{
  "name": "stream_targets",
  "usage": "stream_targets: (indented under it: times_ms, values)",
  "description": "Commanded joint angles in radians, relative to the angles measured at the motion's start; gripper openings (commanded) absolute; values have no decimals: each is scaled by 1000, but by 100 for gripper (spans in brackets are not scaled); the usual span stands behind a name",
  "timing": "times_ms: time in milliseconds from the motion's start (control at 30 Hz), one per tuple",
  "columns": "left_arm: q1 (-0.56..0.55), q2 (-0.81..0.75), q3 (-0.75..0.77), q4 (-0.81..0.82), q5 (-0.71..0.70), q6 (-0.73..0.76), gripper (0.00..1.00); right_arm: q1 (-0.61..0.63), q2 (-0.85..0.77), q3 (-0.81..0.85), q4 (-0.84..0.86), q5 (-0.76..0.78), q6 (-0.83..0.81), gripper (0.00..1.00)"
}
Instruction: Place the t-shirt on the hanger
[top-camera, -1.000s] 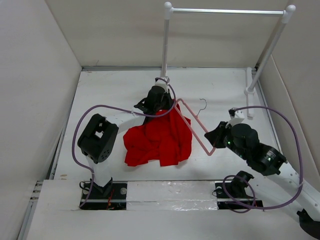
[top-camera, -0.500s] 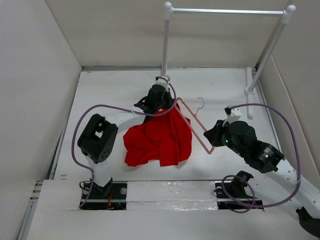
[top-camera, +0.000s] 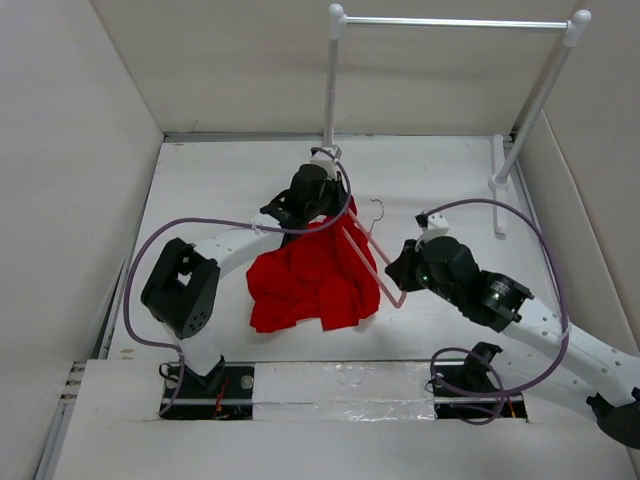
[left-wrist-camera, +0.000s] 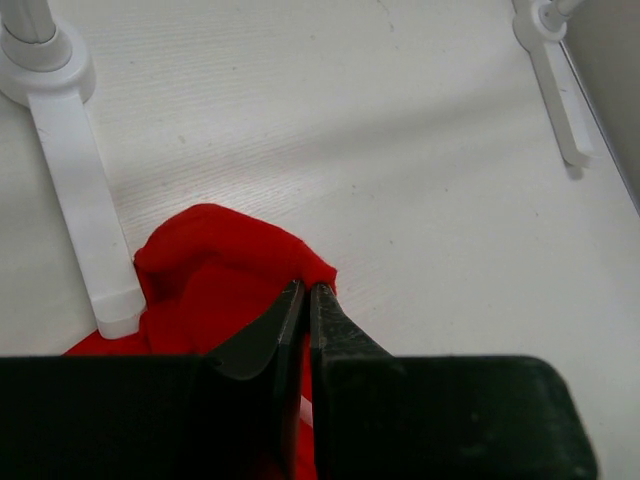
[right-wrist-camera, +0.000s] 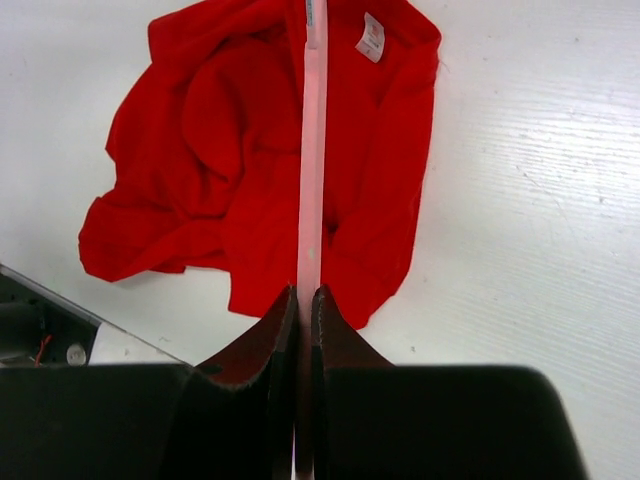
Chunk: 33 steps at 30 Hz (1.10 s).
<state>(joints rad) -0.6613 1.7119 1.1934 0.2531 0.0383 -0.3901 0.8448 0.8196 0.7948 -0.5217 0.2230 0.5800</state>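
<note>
The red t-shirt (top-camera: 312, 282) lies crumpled on the white table between the arms. My left gripper (top-camera: 312, 218) is shut on its far top edge; the wrist view shows red cloth (left-wrist-camera: 205, 270) pinched between the closed left gripper (left-wrist-camera: 306, 288). My right gripper (top-camera: 398, 274) is shut on the pale pink hanger (top-camera: 390, 292), whose silver hook (top-camera: 376, 212) points away from me. In the right wrist view the hanger's bar (right-wrist-camera: 312, 150) runs straight out from the right gripper (right-wrist-camera: 305, 292) over the t-shirt (right-wrist-camera: 220, 150), next to its white tag (right-wrist-camera: 371, 37).
A tall white clothes rack (top-camera: 330, 80) with a silver rail (top-camera: 455, 22) stands at the back; its feet (left-wrist-camera: 75, 190) (left-wrist-camera: 552, 70) rest on the table just behind the shirt. Walls close in the left, right and back. Purple cables loop from both arms.
My right arm has carried the hanger to the left, so it now lies over the shirt's right side. The left arm's elbow has swung left while its gripper kept its hold.
</note>
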Motion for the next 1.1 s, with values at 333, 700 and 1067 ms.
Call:
stream_targets:
  times_ms: [333,700,1067]
  values:
    - [-32,-323,-26,14,207,-33,0,53,171,-5,472,148,-2,0]
    - [-32,-454,8,-91,325,-9,0,-7,158,-52,931,-39,-95,0]
    - [-32,-514,18,-119,304,-21,0,40,-17,-157,1200,76,-158,0]
